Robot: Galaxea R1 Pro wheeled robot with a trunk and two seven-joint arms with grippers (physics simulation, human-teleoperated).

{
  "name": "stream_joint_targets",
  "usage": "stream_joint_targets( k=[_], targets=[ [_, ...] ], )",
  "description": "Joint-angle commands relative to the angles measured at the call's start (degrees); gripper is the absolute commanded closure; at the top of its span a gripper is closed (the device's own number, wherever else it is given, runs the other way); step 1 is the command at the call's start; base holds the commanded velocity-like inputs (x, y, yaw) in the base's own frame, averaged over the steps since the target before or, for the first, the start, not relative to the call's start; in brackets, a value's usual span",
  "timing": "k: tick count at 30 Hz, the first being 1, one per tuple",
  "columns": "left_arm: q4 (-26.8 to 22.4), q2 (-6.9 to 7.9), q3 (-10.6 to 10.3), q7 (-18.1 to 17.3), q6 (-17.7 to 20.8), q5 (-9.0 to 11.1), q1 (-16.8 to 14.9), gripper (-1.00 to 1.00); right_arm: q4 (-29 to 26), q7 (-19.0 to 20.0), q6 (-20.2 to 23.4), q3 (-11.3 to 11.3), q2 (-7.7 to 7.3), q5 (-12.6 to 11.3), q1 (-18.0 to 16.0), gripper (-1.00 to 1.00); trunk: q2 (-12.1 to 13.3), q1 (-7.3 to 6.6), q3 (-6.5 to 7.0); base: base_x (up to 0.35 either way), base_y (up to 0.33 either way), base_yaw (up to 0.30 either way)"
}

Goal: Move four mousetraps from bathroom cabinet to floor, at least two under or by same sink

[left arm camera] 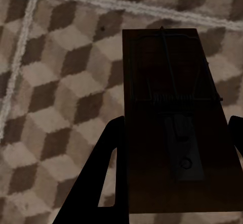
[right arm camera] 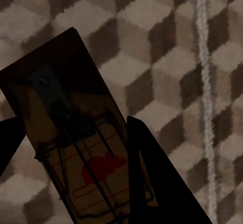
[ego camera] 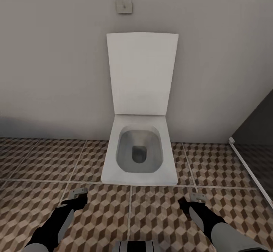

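Dark wood shows in both wrist views: my left gripper (left arm camera: 174, 133) clamps one mousetrap (left arm camera: 172, 128), my right gripper (right arm camera: 71, 143) another mousetrap (right arm camera: 76, 148) with a red mouse print, both above the bathroom floor (ego camera: 159, 210). Fingertips are in view; from the head, the toilet (ego camera: 140, 145) sits ahead.

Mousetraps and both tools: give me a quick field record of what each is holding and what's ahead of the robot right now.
left tool: shut on a mousetrap, held above the bathroom floor
right tool: shut on a second mousetrap, red mouse print visible, also above the tiles
ahead: white toilet, lid raised against the wall
wall: small square plate above the toilet
head view right edge: dark panel with a pale bottom rail
next move (judgement): probably turn to find the sink before setting the traps down
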Motion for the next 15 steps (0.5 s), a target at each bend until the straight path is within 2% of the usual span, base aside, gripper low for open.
stream_joint_targets(
  k=[1,15],
  targets=[
    [-0.11,0.01,-0.07,0.40,0.31,0.51,0.00,1.00,-0.14,-0.35,0.34,0.51,-0.04,-0.54,0.00,1.00,-0.02,-0.01,-0.04,0.000,0.006,0.000],
    [-0.11,-0.06,-0.10,0.41,0.32,0.44,0.00,1.00,-0.14,-0.26,0.35,1.01,0.17,-0.45,0.00,1.00,-0.02,-0.01,-0.04,0.000,0.001,0.000]
  ],
)
